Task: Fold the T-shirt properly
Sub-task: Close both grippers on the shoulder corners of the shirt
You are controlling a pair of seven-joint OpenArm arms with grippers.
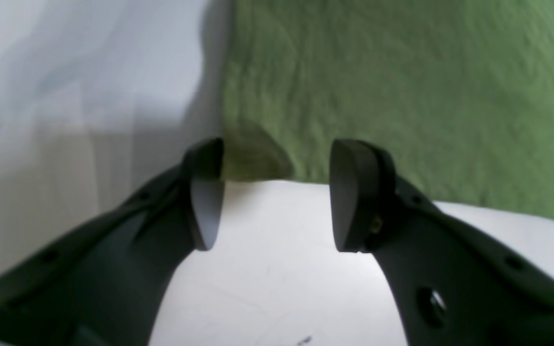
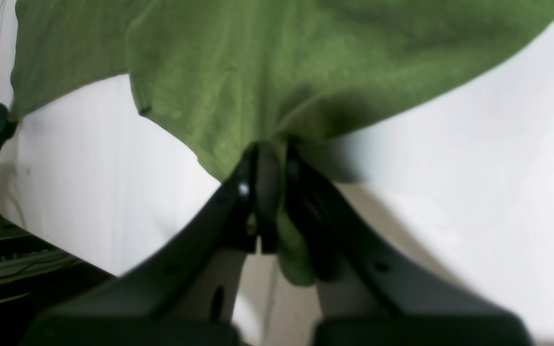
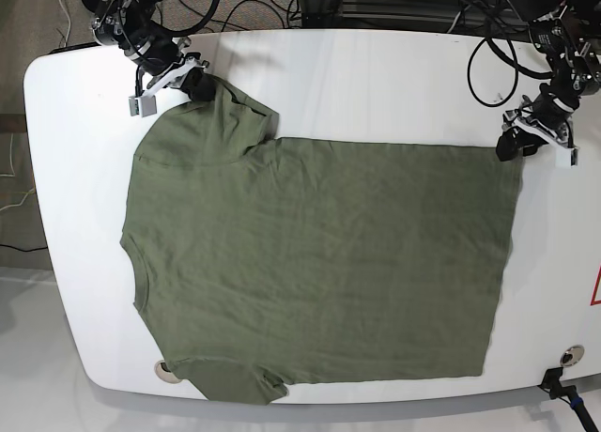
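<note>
The olive-green T-shirt (image 3: 319,263) lies flat on the white table (image 3: 376,75), neckline to the left and hem to the right. My right gripper (image 3: 200,84) is at the far left sleeve and is shut on a fold of the sleeve fabric, as the right wrist view (image 2: 270,192) shows, with the T-shirt (image 2: 258,72) spreading away from it. My left gripper (image 3: 510,143) is at the far right hem corner. In the left wrist view it (image 1: 277,192) is open, with the T-shirt (image 1: 402,96) corner just beyond the fingertips and not held.
Black cables (image 3: 488,38) lie at the back of the table behind both arms. Two round holes (image 3: 165,367) sit near the front edge. The table edge (image 2: 41,230) drops off to the left of the right gripper. A red-marked sticker (image 3: 595,286) is at the right edge.
</note>
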